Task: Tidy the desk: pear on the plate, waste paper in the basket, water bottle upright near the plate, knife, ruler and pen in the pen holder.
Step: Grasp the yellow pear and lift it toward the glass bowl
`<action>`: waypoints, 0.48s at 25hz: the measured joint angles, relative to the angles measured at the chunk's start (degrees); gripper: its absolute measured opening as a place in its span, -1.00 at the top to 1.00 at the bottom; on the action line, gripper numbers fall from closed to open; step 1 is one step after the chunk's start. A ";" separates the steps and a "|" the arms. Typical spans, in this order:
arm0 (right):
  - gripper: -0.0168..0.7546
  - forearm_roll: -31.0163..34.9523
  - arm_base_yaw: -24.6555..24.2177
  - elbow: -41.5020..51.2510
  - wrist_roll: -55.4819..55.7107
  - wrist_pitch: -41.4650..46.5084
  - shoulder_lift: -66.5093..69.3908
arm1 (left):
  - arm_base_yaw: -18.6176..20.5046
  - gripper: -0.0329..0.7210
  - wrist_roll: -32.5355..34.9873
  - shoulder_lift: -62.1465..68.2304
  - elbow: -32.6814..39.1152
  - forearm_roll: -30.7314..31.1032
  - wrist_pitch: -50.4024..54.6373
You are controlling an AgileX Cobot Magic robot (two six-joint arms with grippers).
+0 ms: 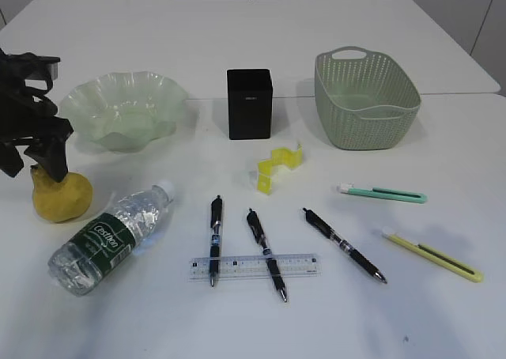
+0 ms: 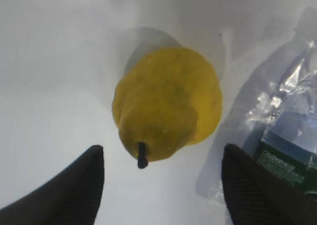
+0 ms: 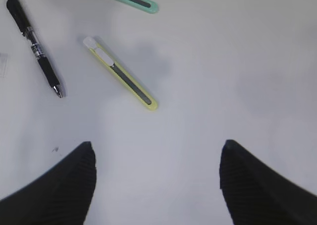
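The left gripper (image 2: 161, 185) hangs wide open above the pear (image 2: 167, 103) (nothing held), which sits on the worktop (image 1: 261, 43) beside the lying bottle (image 1: 111, 236). The right gripper (image 3: 157, 185) gapes empty.

Yellow pear (image 1: 62, 195), pale green plate (image 1: 124, 108), black pen holder (image 1: 250, 103), sage-green perforated basket (image 1: 366, 98).

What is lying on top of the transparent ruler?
Two black pens lie across the ruler, one near its left end, one near its middle. Under the clear ruler only the white desk shows; the strips directly under the pens are covered.
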 joint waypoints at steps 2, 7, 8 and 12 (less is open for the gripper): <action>-0.54 0.00 0.00 0.00 0.00 -0.12 0.00 | 0.00 -0.49 0.00 0.76 0.00 -0.11 0.00; -0.54 0.00 0.00 0.00 0.00 -0.12 0.09 | 0.00 -0.49 0.08 2.31 -0.12 -0.45 -0.32; -0.54 0.00 0.00 0.00 0.00 -0.12 0.09 | 0.00 -0.49 0.08 2.42 -0.12 -0.50 -0.45; -0.54 0.00 0.00 0.00 0.00 -0.23 0.09 | 0.00 -0.49 0.08 2.42 -0.23 -0.72 -1.50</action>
